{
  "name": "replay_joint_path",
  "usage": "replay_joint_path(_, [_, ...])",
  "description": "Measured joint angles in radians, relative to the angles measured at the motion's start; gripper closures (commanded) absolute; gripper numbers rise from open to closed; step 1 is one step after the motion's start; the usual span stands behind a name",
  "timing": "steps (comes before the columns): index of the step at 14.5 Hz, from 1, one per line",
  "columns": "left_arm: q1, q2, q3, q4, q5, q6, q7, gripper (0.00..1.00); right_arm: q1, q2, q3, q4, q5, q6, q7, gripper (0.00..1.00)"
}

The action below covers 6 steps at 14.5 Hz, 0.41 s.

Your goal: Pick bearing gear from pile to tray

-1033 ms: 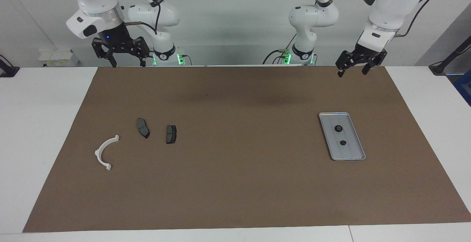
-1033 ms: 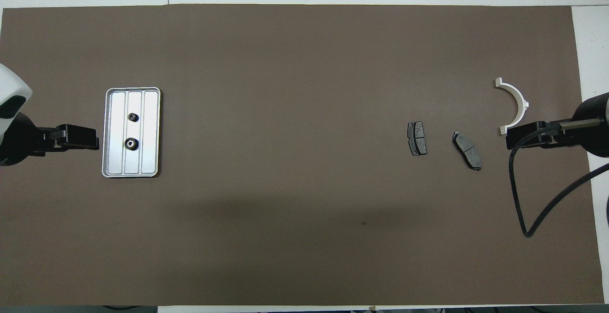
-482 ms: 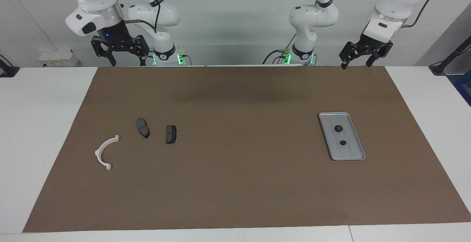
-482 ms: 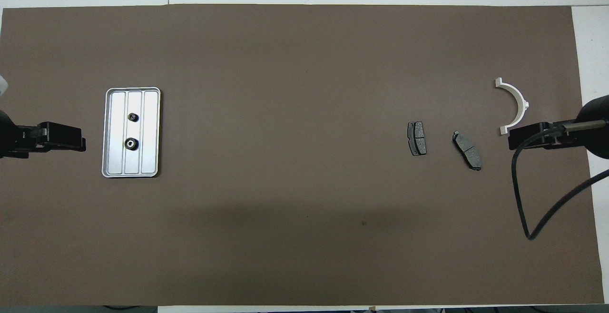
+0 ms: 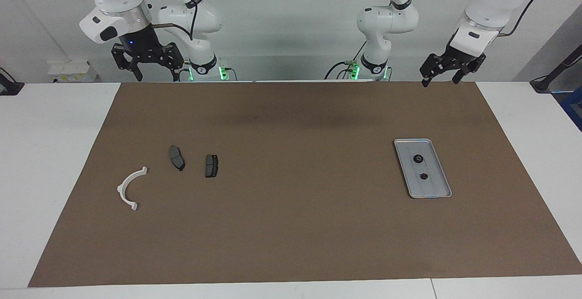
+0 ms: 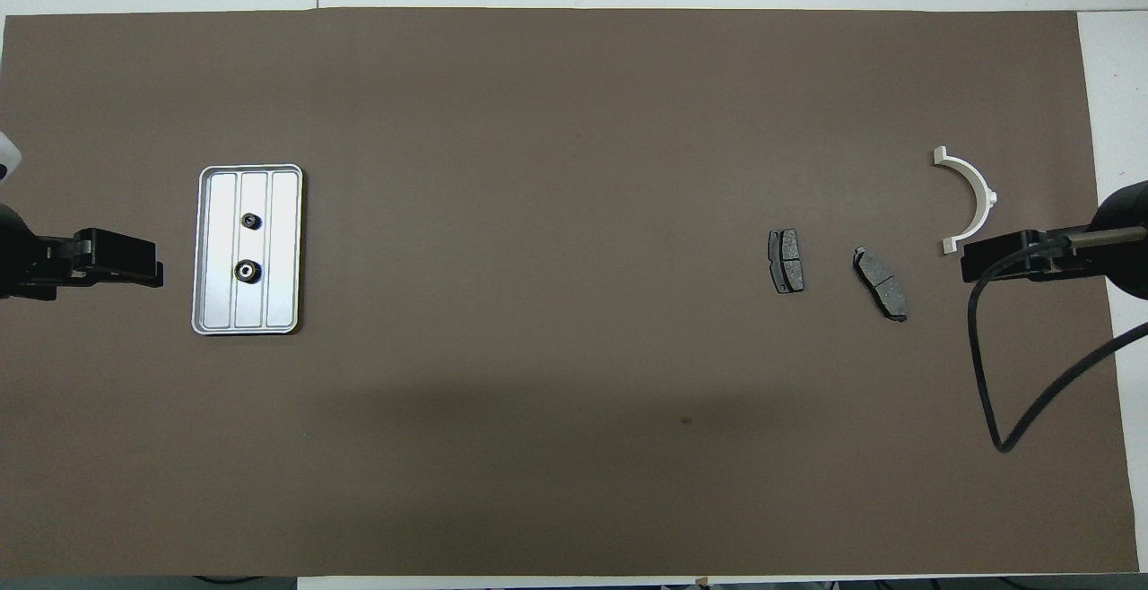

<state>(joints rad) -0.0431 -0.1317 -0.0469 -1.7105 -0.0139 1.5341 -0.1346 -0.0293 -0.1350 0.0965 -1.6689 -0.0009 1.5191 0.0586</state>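
The silver tray (image 5: 432, 190) (image 6: 283, 249) lies on the brown mat toward the left arm's end. Two small black bearing gears (image 5: 417, 158) (image 6: 244, 272) rest in it. Toward the right arm's end lies the pile: a white half-ring bracket (image 5: 122, 185) (image 6: 983, 189) and two dark brake pads (image 5: 176, 157) (image 6: 786, 260). No round part shows among them. My left gripper (image 5: 439, 82) (image 6: 154, 264) hangs high and open, empty, beside the tray. Just as high, my right gripper (image 5: 157, 79) (image 6: 969, 265) is open and empty, by the bracket's end in the overhead view.
The brown mat (image 5: 295, 226) covers most of the white table (image 5: 50, 153). A black cable (image 6: 991, 420) from the right arm loops over the mat at that arm's end. Both arm bases stand at the table's robot-side edge.
The left gripper has risen and drawn back from the tray toward the table's end. The right gripper has lifted slightly. The parts and the tray have not moved.
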Motion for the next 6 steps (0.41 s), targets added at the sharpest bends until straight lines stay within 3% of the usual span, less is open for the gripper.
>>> replay_joint_path(6, [0.0, 0.003, 0.0, 0.001, 0.0, -0.005, 0.04, 0.0, 0.0, -0.001, 0.0, 0.0, 0.0, 0.0, 0.0, 0.0])
